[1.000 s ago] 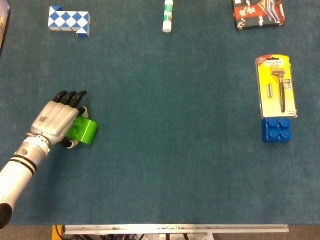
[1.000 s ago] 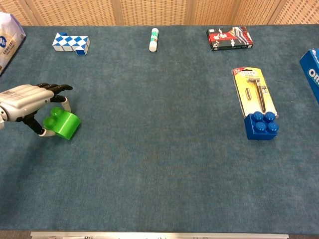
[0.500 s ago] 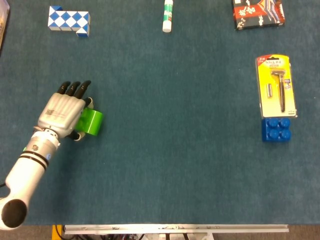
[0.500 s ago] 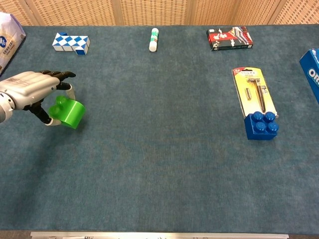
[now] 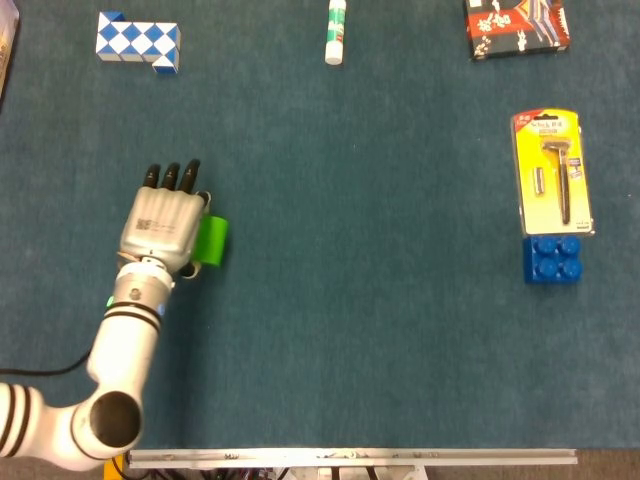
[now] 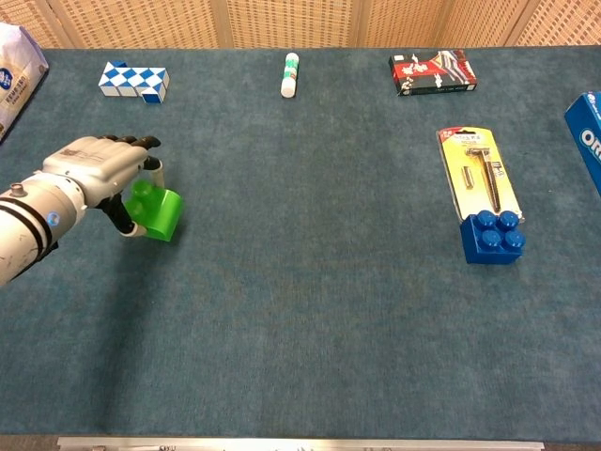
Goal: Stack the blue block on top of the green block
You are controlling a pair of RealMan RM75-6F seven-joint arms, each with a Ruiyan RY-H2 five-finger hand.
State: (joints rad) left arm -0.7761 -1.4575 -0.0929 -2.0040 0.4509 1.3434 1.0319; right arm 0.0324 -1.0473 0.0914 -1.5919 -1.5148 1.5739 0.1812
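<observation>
Gripping green block (image 6: 157, 213) in left hand (image 5: 164, 226), fingers clamped round sides, left of scene. Right hand out of view. Blue block (image 5: 553, 259) far right, touching razor pack (image 5: 552, 172). Likely light, rigid, smooth plastic; best pinched across flat sides, below studs.

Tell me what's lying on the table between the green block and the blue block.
Nothing: in both views only bare blue cloth stretches from the green block, held by the left hand, to the blue block. The razor pack touches the blue block's far side.
</observation>
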